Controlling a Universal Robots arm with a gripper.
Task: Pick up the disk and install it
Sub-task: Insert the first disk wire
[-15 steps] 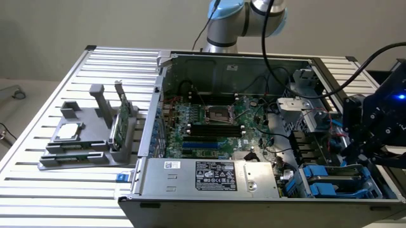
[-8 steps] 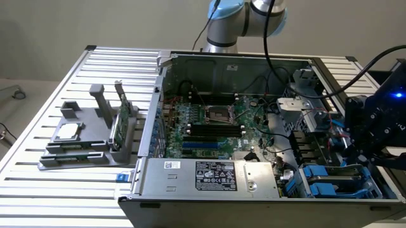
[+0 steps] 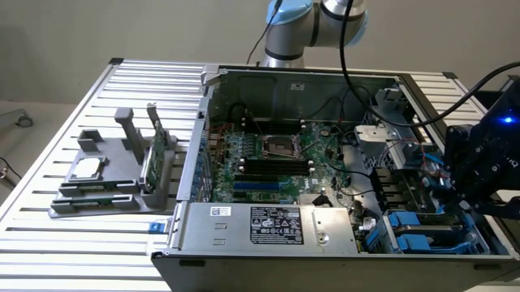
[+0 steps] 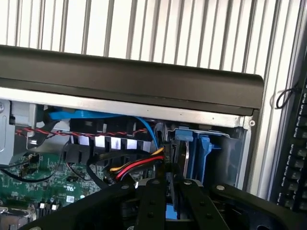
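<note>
1. Install step by the look of it, with the gripper (image 4: 168, 186) pinched narrow on the disk (image 4: 185, 153), held edge-on at the drive bay (image 4: 225, 143) in the case corner.
2. Probably not fully seated yet. Calls for keeping it square to the slot and off the red-yellow cable bundle (image 4: 139, 165) just beside.
3. Inside the case (image 3: 189, 182): motherboard (image 3: 272, 161), power supply (image 3: 268, 226), blue caddies (image 3: 414, 234).
4. On the grey holder (image 3: 89, 207) at the exterior view's left: square chip (image 3: 87, 168), green card (image 3: 152, 157).
</note>
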